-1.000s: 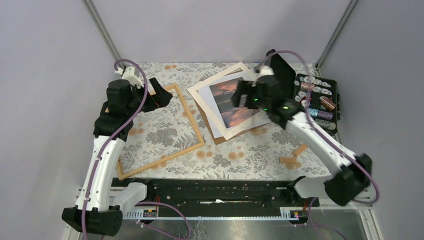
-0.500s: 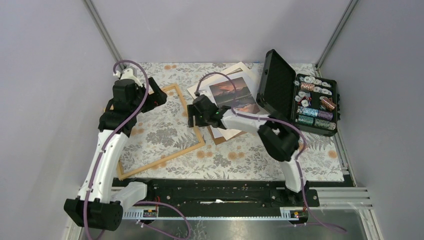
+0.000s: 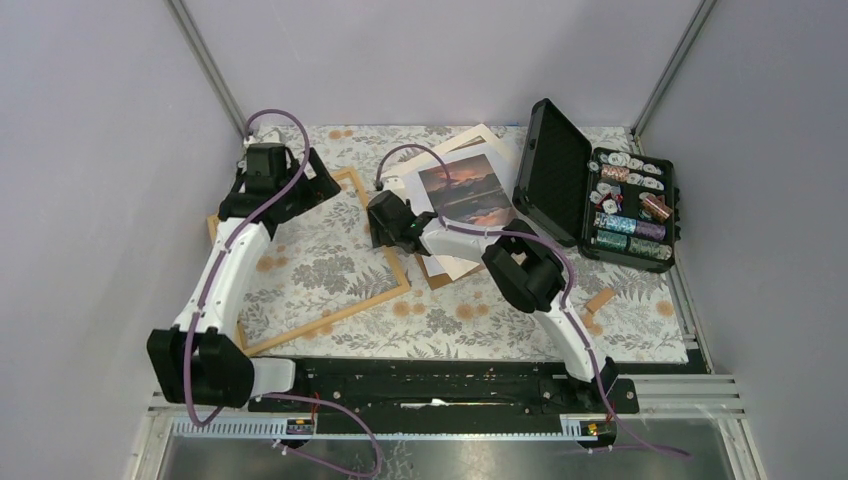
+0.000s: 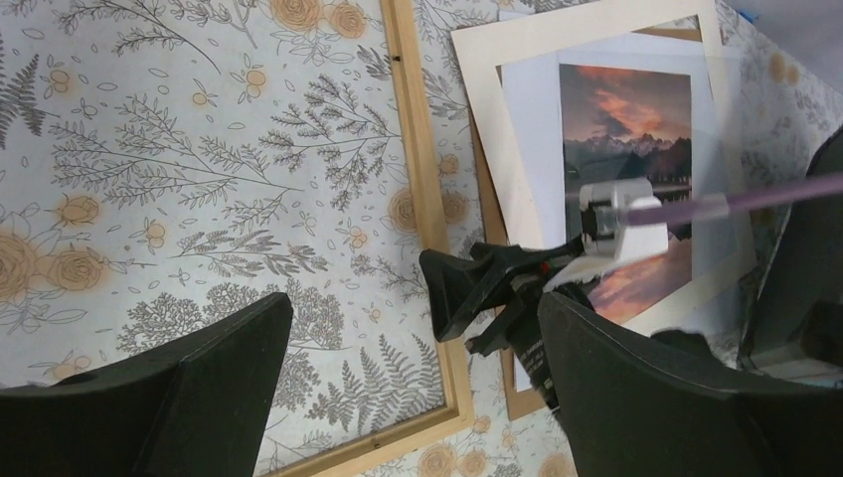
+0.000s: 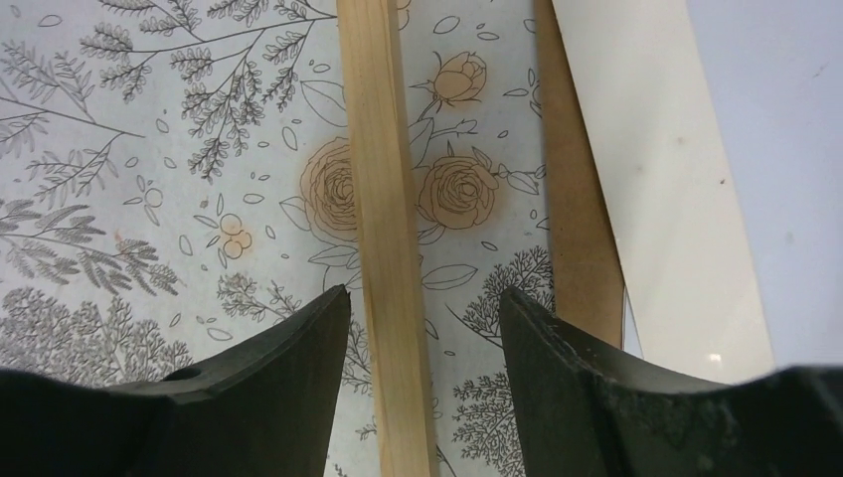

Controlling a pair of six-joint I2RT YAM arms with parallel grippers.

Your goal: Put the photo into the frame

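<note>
Two claws, neither holding anything. The right claw [image 5: 425, 293] is low over the table with its jaws partly apart, straddling the right-hand rail of the thin light-wood rectangular picture frame [image 5: 388, 199]. The wrist view shows cloth on both sides of the rail, with the smaller gap on the left finger. I'd call it no grip yet, though I can't tell whether that finger touches the wood. The left claw [image 4: 415, 303] is spread fully and hovers above the frame's far end, clear of everything.

Just right of that rail lie the plain brown backing board [image 5: 577, 199] and the cream window mat [image 5: 676, 199], with a strip of cloth between the board's edge and the frame. The sunset-over-mountains paper print with white border [image 3: 470, 188] lies face up on that stack, entirely outside the frame. Only the floral tablecloth [image 4: 199, 149] shows inside the frame opening.

Progress: essentially nothing done. The photo is unlifted and the frame is unloaded. Remaining, as I read it: settle the frame, pick up the print, carry it left, and lay it inside the moulding.
</note>
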